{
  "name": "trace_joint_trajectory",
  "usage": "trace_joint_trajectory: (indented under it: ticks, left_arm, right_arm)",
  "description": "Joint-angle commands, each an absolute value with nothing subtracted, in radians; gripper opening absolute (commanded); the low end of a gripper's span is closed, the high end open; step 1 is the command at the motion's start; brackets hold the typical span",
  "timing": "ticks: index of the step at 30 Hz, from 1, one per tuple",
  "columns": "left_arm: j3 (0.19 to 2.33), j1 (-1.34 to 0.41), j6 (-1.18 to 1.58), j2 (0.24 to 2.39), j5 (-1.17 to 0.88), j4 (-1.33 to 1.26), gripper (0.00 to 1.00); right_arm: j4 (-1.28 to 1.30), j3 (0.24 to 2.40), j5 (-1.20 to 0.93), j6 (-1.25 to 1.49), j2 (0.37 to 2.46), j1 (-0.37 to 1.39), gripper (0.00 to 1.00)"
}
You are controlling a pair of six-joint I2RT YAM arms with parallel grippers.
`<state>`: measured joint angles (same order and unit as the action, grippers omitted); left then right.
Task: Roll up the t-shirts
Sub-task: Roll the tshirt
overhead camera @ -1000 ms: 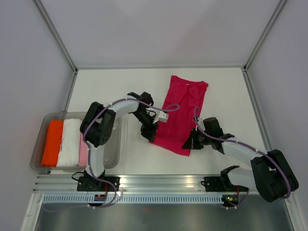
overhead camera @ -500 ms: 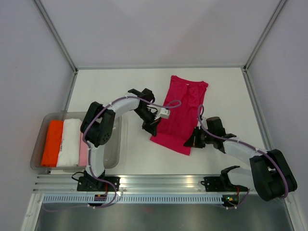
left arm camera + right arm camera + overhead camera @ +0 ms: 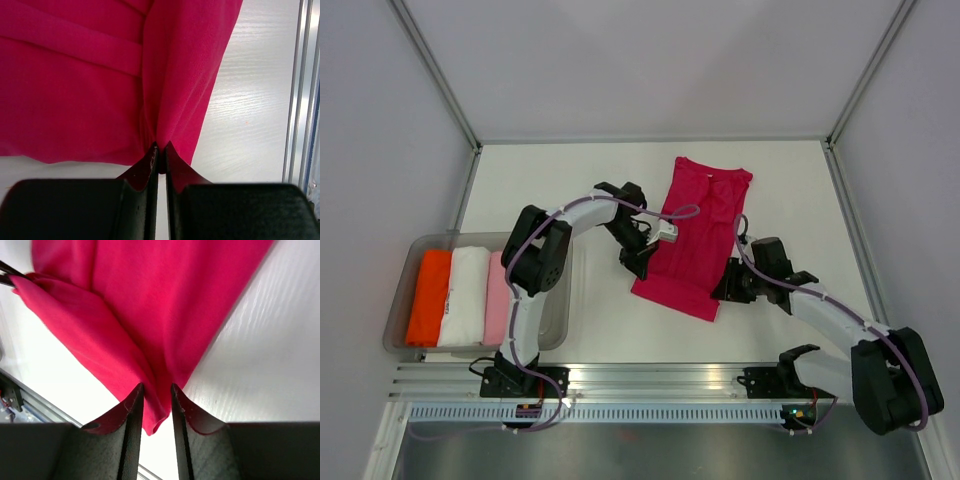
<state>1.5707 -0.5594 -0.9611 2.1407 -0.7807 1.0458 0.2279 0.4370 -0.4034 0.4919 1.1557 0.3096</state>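
The deep magenta-red t-shirt (image 3: 695, 230) lies folded into a long strip on the white table, its neck at the far end. My left gripper (image 3: 638, 265) is shut on the near left corner of its hem, and the jaws pinch the cloth in the left wrist view (image 3: 160, 147). My right gripper (image 3: 722, 292) is partly open at the near right corner, with a thick fold of cloth between the jaws in the right wrist view (image 3: 156, 387). The hem hangs slightly raised between the two grippers. The orange (image 3: 428, 295), white (image 3: 465, 295) and pale pink (image 3: 495, 300) t-shirts lie folded in a tray.
The clear plastic tray (image 3: 558, 330) stands at the near left, beside the left arm's base. An aluminium rail (image 3: 650, 380) runs along the table's near edge. White walls close in the far side and both sides.
Both grippers have moved a little away from the near edge. The right gripper has also shifted to the right, letting go of the hem as it opens.
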Motion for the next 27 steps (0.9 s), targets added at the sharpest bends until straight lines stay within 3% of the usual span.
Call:
trace_joint_trajectory:
  ticks: [1, 4, 8, 11, 16, 19, 21, 27]
  left_arm:
    - [1.618, -0.555, -0.914, 2.146, -0.762, 1.057, 0.12]
    - [1.620, -0.555, -0.907, 2.145, -0.764, 1.055, 0.12]
    - [1.623, -0.555, -0.893, 2.146, -0.767, 1.055, 0.15]
    - [1.624, -0.555, -0.879, 2.149, -0.767, 1.057, 0.16]
    - [1.626, -0.555, -0.874, 2.149, -0.759, 1.057, 0.19]
    - [1.626, -0.554, -0.881, 2.148, -0.756, 1.057, 0.27]
    - [1.629, -0.554, -0.877, 2.148, -0.747, 1.055, 0.40]
    - [1.648, -0.528, -0.781, 2.122, -0.681, 1.013, 0.43]
  right_arm:
    - [0.374, 0.534, -0.324, 0.426, 1.057, 0.307, 0.36]
    - [0.335, 0.531, -0.337, 0.466, 0.985, 0.319, 0.34]
    - [0.183, 0.477, -0.344, 0.560, 0.940, 0.414, 0.12]
    - [0.042, 0.410, -0.348, 0.636, 0.975, 0.487, 0.06]
    - [-0.037, 0.376, -0.287, 0.649, 1.069, 0.529, 0.04]
    - [-0.017, 0.354, -0.222, 0.676, 1.110, 0.523, 0.02]
    - [-0.037, 0.333, -0.218, 0.710, 1.168, 0.511, 0.01]
    - [-0.043, 0.327, -0.150, 0.736, 1.164, 0.511, 0.00]
